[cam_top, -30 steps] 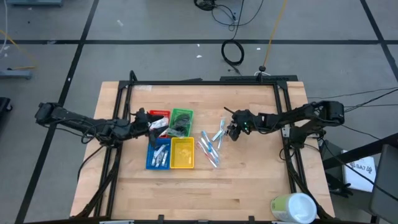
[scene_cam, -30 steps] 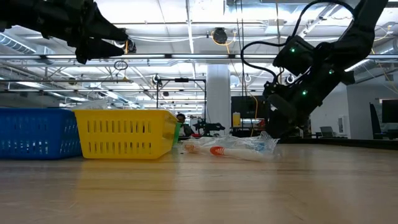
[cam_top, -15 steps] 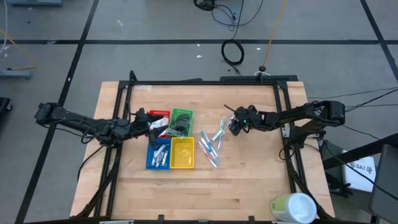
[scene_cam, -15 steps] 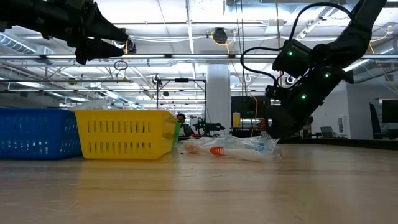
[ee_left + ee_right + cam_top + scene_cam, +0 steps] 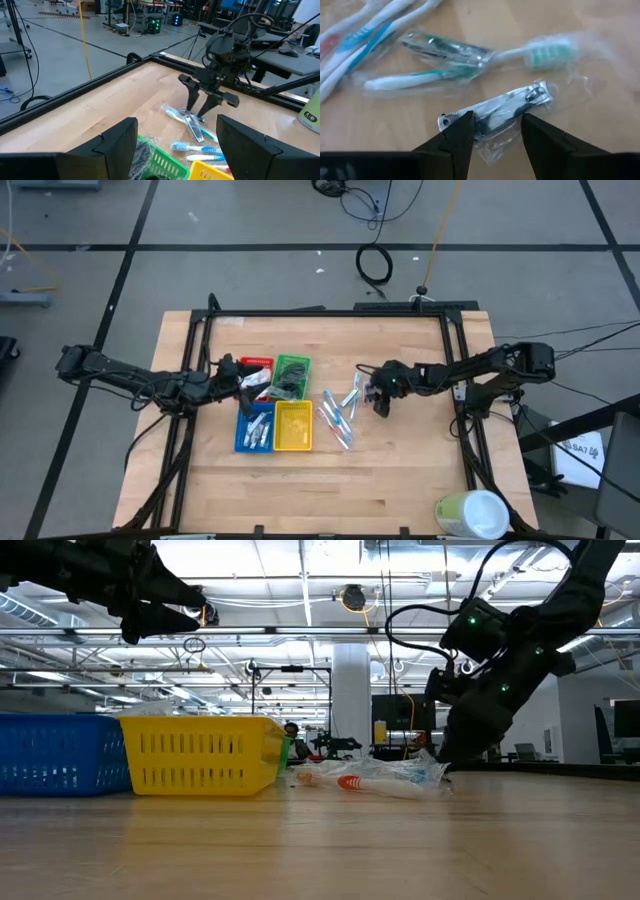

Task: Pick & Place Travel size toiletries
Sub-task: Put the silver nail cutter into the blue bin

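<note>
Right gripper (image 5: 492, 131) jaws spread astride wrapped nail clipper (image 5: 495, 111), its long axis crossing them; left gripper (image 5: 175, 145) spread, farther off.

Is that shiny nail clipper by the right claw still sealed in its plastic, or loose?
Still wrapped: the nail clipper lies flat on the table inside crinkled clear plastic, between the open fingers of the right gripper.

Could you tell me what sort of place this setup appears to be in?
Probably a robotics lab or workshop in a large open industrial hall: the wooden table stands on a grey concrete floor with loose cables, and workbenches with electronics sit beyond it under exposed ceiling pipes.
</note>
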Motion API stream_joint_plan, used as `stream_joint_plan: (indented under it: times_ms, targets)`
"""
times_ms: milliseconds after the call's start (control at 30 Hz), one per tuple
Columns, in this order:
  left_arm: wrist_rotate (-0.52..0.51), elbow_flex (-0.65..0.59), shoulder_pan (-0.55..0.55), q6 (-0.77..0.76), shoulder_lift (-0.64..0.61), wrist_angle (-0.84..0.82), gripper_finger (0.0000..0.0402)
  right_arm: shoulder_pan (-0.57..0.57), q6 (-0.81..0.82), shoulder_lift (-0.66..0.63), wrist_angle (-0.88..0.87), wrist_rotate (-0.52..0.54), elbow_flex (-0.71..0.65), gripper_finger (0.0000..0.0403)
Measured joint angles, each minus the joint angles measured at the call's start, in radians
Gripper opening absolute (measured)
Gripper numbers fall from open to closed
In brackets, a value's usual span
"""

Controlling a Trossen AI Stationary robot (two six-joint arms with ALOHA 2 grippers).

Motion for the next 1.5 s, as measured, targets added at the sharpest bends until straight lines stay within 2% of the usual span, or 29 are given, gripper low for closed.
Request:
stream_joint_plan:
  times_ms: [200,367,600,733,1067,1267,1500]
  targets:
    - [0.000,0.000,0.000,-0.001,0.000,-0.007,0.0267,0.017,0.059,-0.001,-0.208,-0.037,0.001,0.0140]
    - [0.000,0.000,0.000,0.001,0.000,-0.008,0.0267,0.013,0.137,-0.011,-0.329,0.030,0.001,0.0127]
    - [0.000,0.000,0.000,-0.006,0.000,-0.007,0.0267,0.007,0.168,-0.068,-0.253,0.051,0.000,0.0129]
    - [0.000,0.000,0.000,-0.024,0.000,-0.007,0.0267,0.008,0.165,-0.078,-0.234,0.099,0.000,0.0117]
    - [0.000,0.000,0.000,-0.038,0.000,-0.019,0.0267,0.005,0.137,-0.077,-0.241,0.108,0.000,0.0008]
    - [0.000,0.000,0.000,-0.038,0.000,-0.019,0.0267,0.012,0.087,-0.077,-0.228,0.153,-0.001,0.0001]
    - [0.000,0.000,0.000,-0.038,0.000,-0.020,0.0267,0.012,0.107,-0.117,-0.167,0.149,-0.003,0.0008]
